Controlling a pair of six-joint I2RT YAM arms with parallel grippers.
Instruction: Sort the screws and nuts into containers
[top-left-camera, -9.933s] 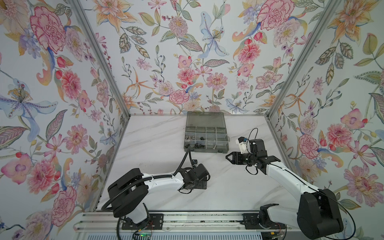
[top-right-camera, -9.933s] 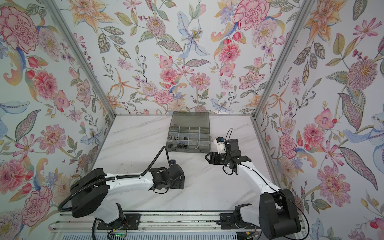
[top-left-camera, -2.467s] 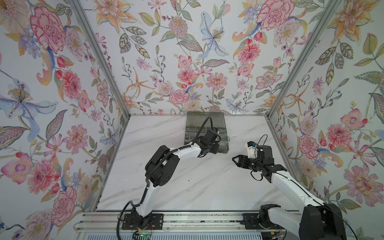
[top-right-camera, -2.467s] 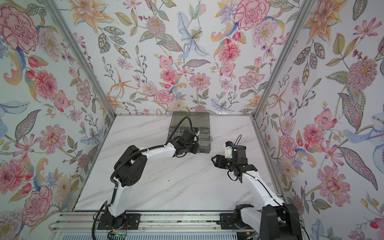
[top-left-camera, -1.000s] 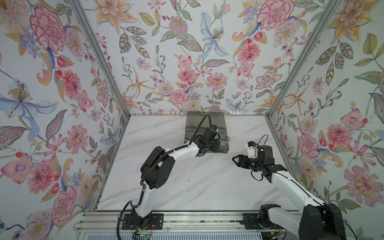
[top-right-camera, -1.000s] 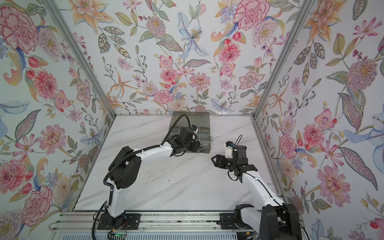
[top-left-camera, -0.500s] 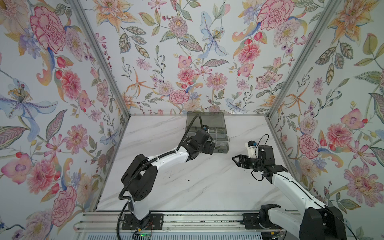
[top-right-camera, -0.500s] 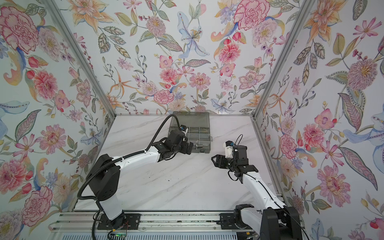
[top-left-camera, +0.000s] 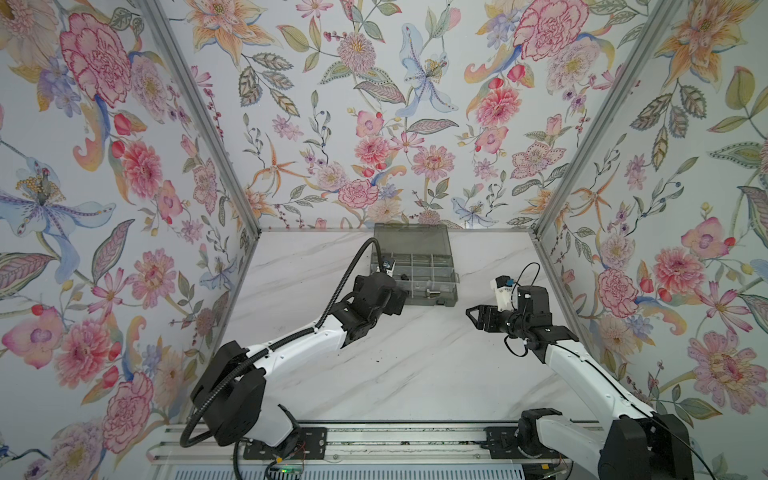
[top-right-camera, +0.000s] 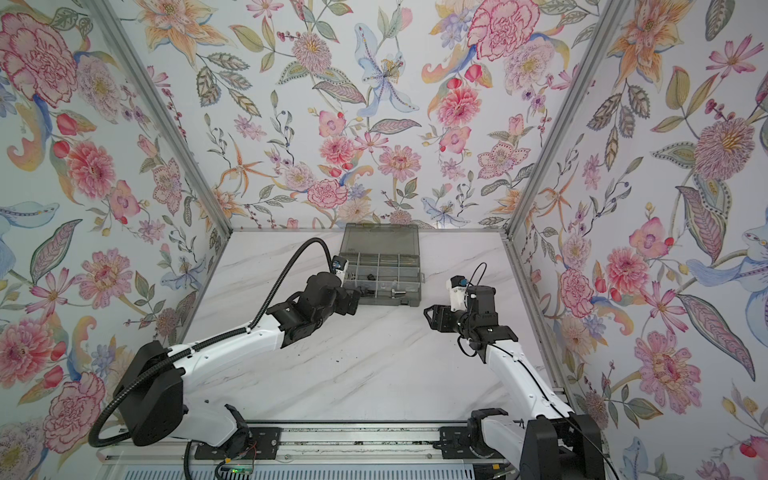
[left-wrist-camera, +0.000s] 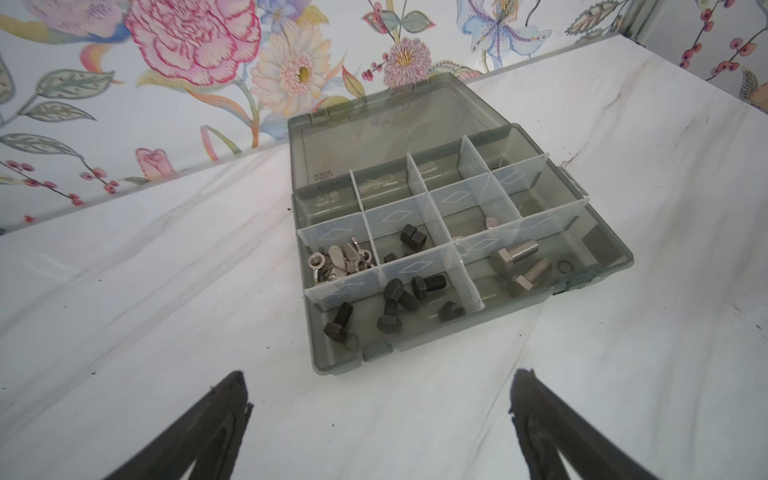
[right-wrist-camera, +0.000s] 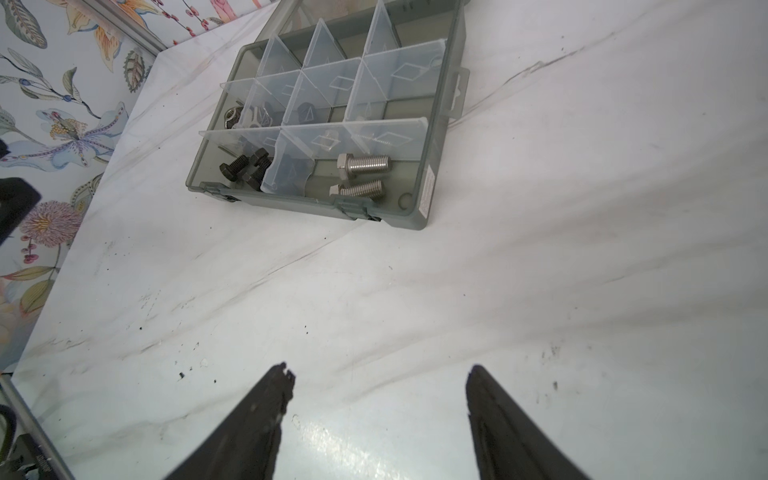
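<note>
The smoky-grey organizer box (top-left-camera: 411, 241) (top-right-camera: 380, 237) stands open at the back middle of the table. In the left wrist view its cells (left-wrist-camera: 395, 129) hold the screws and nuts. Black screws (left-wrist-camera: 395, 299) fill the near left cell and two silver screws (left-wrist-camera: 519, 262) the near right one. Behind them lie silver wing nuts (left-wrist-camera: 338, 262), black nuts (left-wrist-camera: 413, 237) and a silver nut (left-wrist-camera: 490, 223). My left gripper (left-wrist-camera: 382, 374) hangs open and empty just in front of the box's left corner. My right gripper (right-wrist-camera: 379, 367) (top-left-camera: 473, 316) is open and empty, right of the box (right-wrist-camera: 299, 205).
The white marble table (top-left-camera: 415, 374) carries a few dark specks (top-left-camera: 380, 357) near its middle. Floral walls close in the left, back and right sides. A metal rail (top-left-camera: 395, 436) with both arm bases runs along the front edge.
My left gripper has opened wide and drawn back from over the box cells toward the front left. The right arm has stayed where it was.
</note>
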